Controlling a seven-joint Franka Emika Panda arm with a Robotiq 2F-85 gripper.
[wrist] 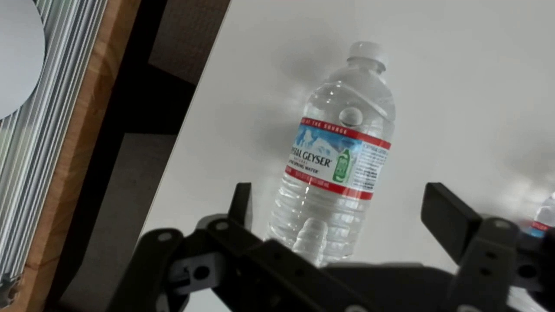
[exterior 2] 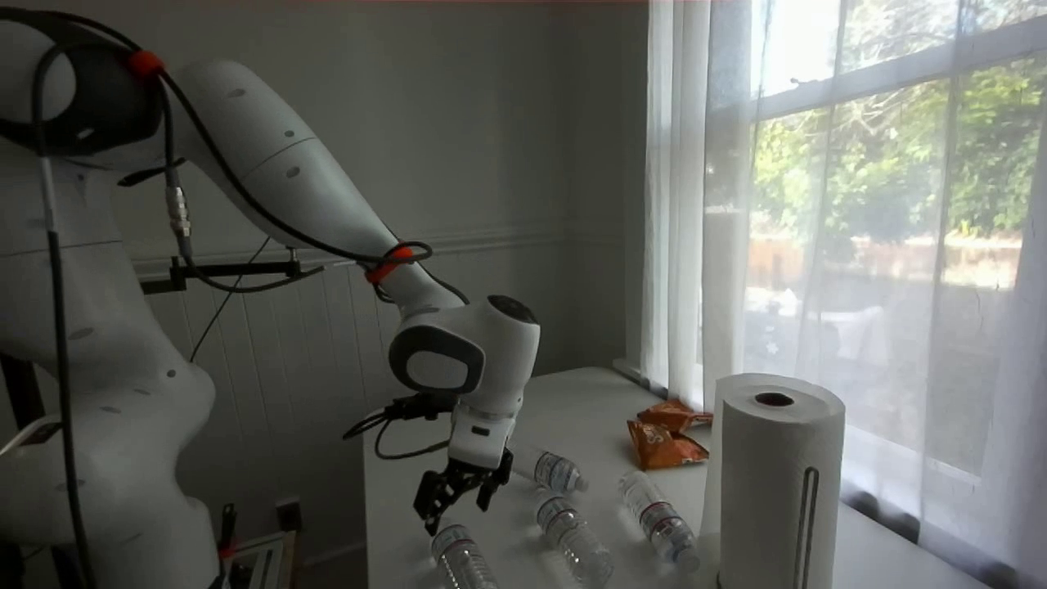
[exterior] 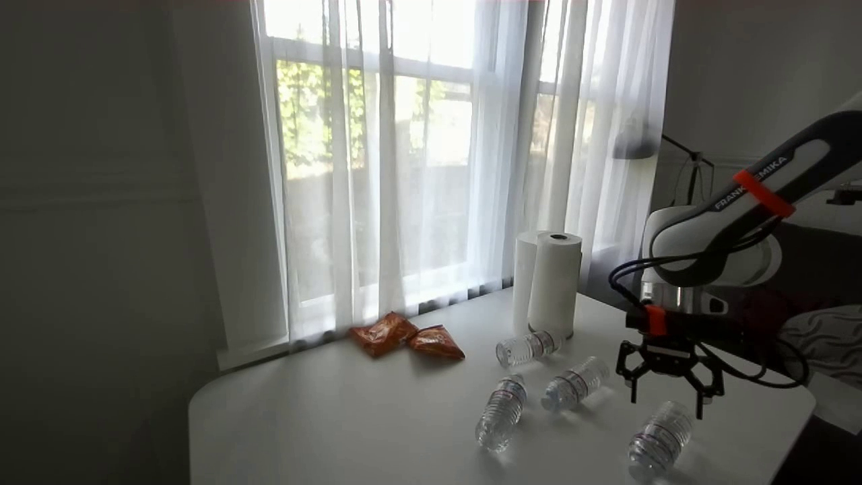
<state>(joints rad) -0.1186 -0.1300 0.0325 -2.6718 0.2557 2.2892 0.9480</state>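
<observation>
Over the bench [wrist: 260, 65], I have the pincer [exterior: 666, 405] spread wide, empty; an off-centre nudge could roll the bottle [wrist: 334, 160] beneath.

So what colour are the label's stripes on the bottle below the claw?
Red; the stripes edging its label show best in the wrist view.

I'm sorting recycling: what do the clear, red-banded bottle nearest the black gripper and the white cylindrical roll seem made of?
Clear, red-banded bottle: likely glossy plastic, being see-through and ribbed with bright highlights. White cylindrical roll: probably matte paper, given its dull surface and dark core.
</observation>
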